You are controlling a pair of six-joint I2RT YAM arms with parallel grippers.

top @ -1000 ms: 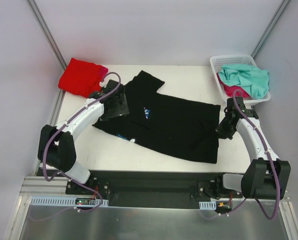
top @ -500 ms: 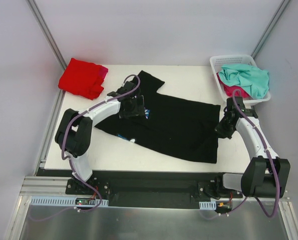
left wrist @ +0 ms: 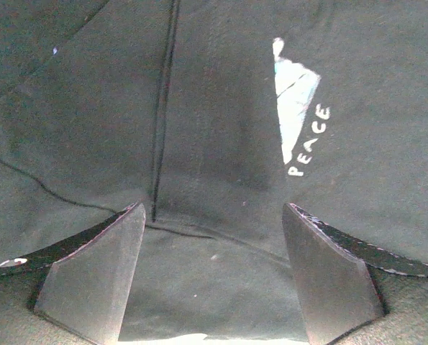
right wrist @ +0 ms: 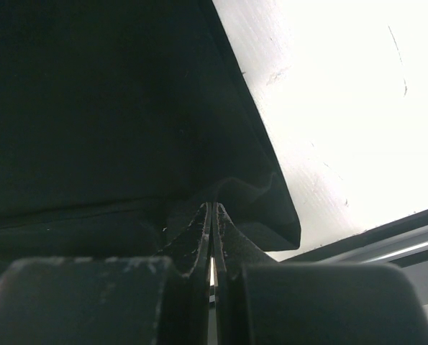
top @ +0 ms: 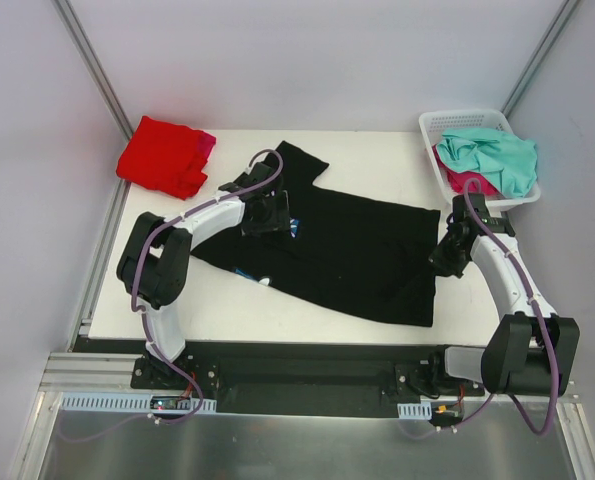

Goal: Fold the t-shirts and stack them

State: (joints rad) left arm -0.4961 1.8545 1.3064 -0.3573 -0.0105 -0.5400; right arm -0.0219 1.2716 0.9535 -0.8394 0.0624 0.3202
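Black t-shirt (top: 347, 250): is lying spread across the middle of the table (top: 377, 145), one sleeve pointing to the far side.

Left gripper (top: 269, 215): is hanging low over the shirt's far-left part, jaws standing released and wide. Its fingers (left wrist: 91, 277) are straddling a seam beside a pale print (left wrist: 296, 108) reading PEACE.

Right gripper (top: 447, 258): is sitting at the shirt's right edge, jaws clenched, holding nothing above the black cloth.

Red t-shirt (top: 162, 155): is lying folded at the far-left corner.

Basket (top: 447, 125): is sitting at the far-right corner, holding a crumpled teal t-shirt (top: 492, 155) on top of a pink t-shirt (top: 472, 183).
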